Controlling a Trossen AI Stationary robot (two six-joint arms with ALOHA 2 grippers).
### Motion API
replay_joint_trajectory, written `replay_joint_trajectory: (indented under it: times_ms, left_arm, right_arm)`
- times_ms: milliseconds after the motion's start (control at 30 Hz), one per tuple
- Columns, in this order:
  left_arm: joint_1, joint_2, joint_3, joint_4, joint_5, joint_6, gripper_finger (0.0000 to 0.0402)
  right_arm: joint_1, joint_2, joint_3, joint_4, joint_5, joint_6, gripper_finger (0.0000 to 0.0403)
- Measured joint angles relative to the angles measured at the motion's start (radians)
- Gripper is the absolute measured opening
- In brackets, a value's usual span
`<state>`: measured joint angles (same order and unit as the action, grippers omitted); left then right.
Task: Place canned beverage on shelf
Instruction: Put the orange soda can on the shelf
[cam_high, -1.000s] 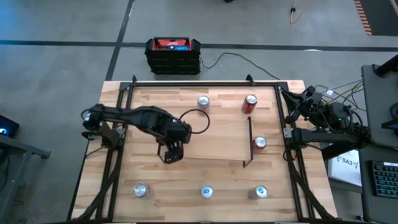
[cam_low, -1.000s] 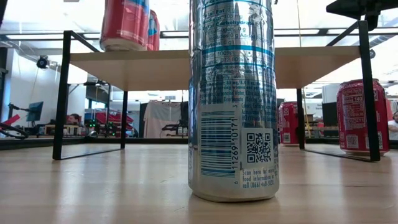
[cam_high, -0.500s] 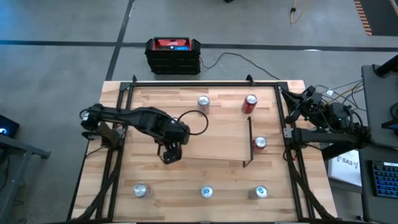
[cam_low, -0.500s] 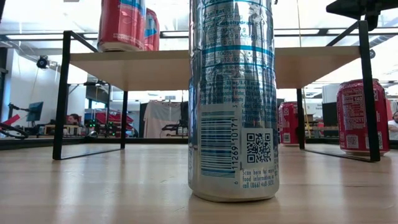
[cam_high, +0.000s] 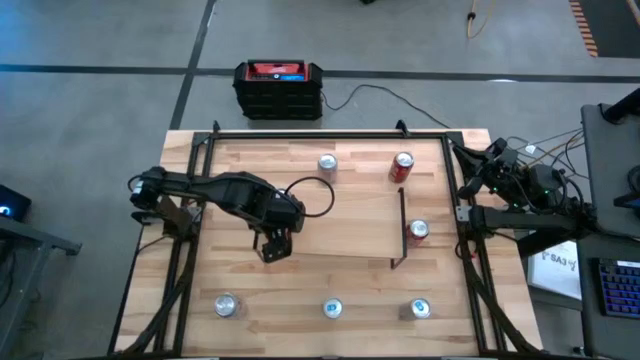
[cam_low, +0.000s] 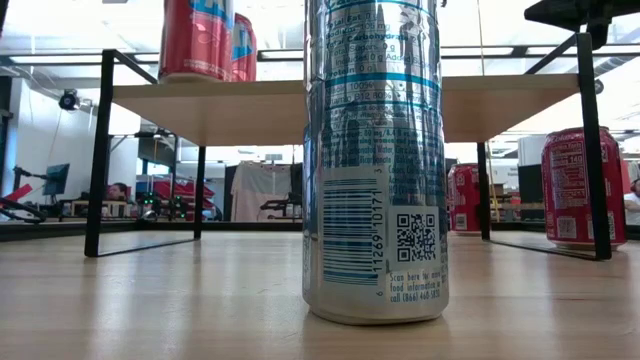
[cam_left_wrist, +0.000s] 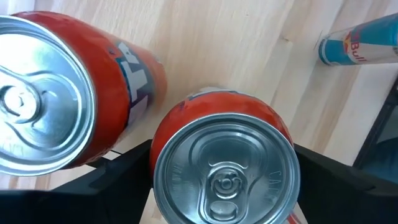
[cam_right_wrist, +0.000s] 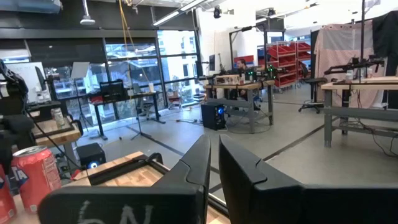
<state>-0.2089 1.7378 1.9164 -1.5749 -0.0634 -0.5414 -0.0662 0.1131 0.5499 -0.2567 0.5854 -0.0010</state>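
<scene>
Dark left gripper (cam_high: 272, 249) at the shelf's left end.
Its spread fingers (cam_left_wrist: 118, 171) flank an upright red aluminium can (cam_left_wrist: 224, 165) on the light-wood shelf on black legs (cam_high: 345, 220), just beside a second red can (cam_left_wrist: 68, 99); whether they touch it is unclear. Right gripper (cam_right_wrist: 212, 163), closed, waits at the table's right edge.

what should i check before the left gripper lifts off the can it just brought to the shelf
1. Red can between the left gripper's fingers stands upright: ok.
2. Can bases rest on the shelf board: ok, by the low view.
3. Fingers apart from the can's sides: cannot tell.
4. Gap to the second red can beside it: cannot tell, they are very close.
5. Right gripper shut and parked at the table's right edge, out of the way: ok.
</scene>
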Motion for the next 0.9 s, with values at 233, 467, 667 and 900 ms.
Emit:
replay_joint_trajectory:
  times_ms: [233, 467, 667, 900]
  left_arm:
    - [0.0, 0.0, -0.003, -0.002, 0.001, -0.019, 0.0341]
    - [-0.005, -0.001, 0.033, 0.0, 0.001, -0.047, 0.0339]
    - [-0.018, -0.005, 0.128, 0.003, -0.011, -0.053, 0.0339]
    - [-0.03, -0.016, 0.17, 0.004, -0.109, -0.044, 0.0339]
  right_arm:
    - [0.0, 0.0, 0.0, 0.0, 0.0, 0.0, 0.0022]
    - [0.0, 0.0, 0.0, 0.0, 0.0, 0.0, 0.0022]
    - [0.0, 0.0, 0.0, 0.0, 0.0, 0.0, 0.0022]
    - [0.0, 0.0, 0.0, 0.0, 0.0, 0.0, 0.0022]
